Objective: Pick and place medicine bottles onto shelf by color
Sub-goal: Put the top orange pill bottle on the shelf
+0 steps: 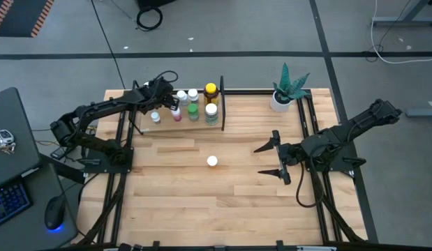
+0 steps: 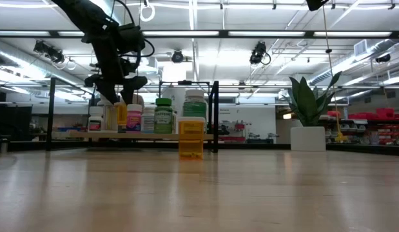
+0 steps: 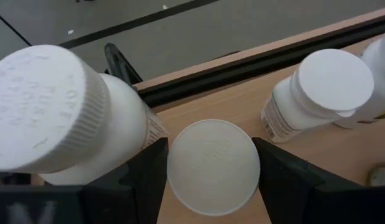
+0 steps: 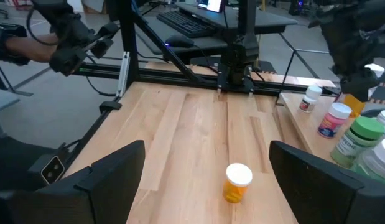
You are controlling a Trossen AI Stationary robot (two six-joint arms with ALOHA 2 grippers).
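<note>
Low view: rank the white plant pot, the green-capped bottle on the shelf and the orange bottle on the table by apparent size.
1. White plant pot.
2. Orange bottle, though it stands nearer the camera.
3. Green-capped bottle, looks close to the orange one, so that order is unsure.

We are seeing the shelf [image 1: 202,124] sitting at the surface's [image 1: 174,202] far edge, bottles [image 1: 193,111] standing on it. One lone bottle [image 1: 212,162] is standing mid-surface, before the shelf. A plant pot [image 1: 280,102] is sitting at the far right corner.

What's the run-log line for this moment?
left gripper: over shelf, jaws around white-capped bottle | right gripper: open, waiting | orange bottle: on table, unplaced
</note>
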